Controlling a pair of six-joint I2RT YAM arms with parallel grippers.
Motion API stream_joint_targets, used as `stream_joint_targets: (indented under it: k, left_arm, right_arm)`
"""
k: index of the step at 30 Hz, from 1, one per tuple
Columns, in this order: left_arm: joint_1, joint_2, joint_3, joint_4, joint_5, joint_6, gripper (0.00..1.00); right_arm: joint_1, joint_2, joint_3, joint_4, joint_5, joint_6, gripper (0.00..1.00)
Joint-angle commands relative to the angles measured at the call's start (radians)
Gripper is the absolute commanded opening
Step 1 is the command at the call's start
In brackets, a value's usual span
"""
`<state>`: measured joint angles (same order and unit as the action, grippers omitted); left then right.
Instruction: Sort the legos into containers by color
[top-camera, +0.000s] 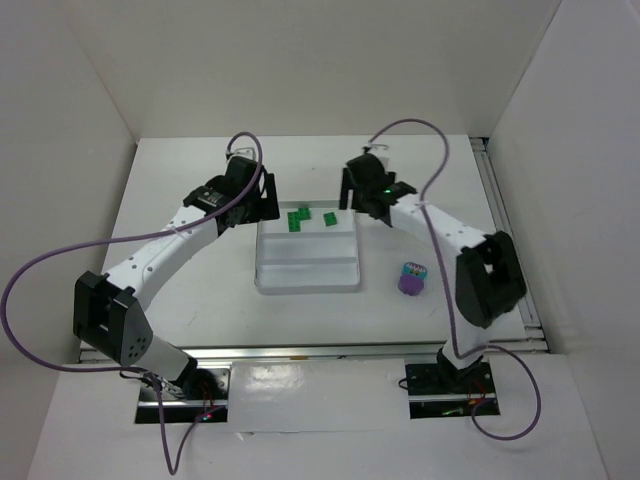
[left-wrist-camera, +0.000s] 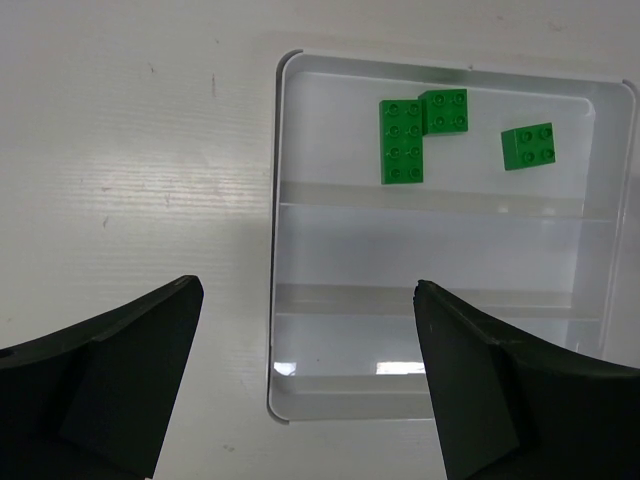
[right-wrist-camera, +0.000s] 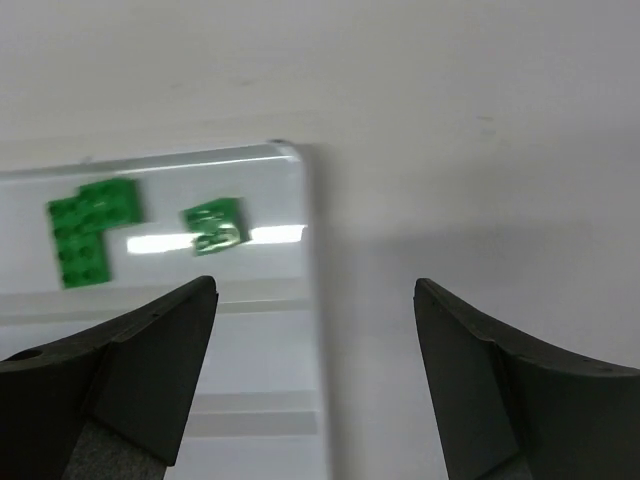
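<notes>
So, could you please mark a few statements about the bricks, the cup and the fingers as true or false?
1. Three green bricks lie in the far compartment of the tray. True.
2. The left fingers hold a green brick. False: they are open and empty.
3. The purple cup stands inside the tray. False: it stands on the table, right of the tray.
4. The right fingers are open. True.
</notes>
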<state>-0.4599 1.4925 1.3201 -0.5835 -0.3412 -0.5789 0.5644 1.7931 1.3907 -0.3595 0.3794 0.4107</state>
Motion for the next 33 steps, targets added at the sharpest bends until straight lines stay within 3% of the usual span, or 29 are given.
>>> stream_joint_targets:
  k: [1,5,11,21,33]
  left_arm:
    - [-0.003,-0.022,0.021,0.02,0.011,0.016,1.0]
    - [-0.022,0.003,0.03,0.03,0.033,0.027,1.0]
    - [-0.031,0.075,0.082,0.039,0.065,0.048,1.0]
    - [-0.049,0.118,0.1,0.039,0.074,0.057,1.0]
    - [-0.069,0.158,0.139,0.03,0.074,0.057,1.0]
  right_arm:
    - [-0.112,-0.199,-0.108,-0.122,0.121,0.115,0.87]
    - [-0.124,-0.401,-0.303,-0.295,0.13,0.332,0.93]
    - [-0.133,-0.515,-0.484,-0.377,0.142,0.514,0.93]
    - [-0.181,-0.4,-0.565,-0.308,0.032,0.472,0.94]
    - [-0.201,-0.419,-0.634,-0.151,-0.106,0.438,0.9]
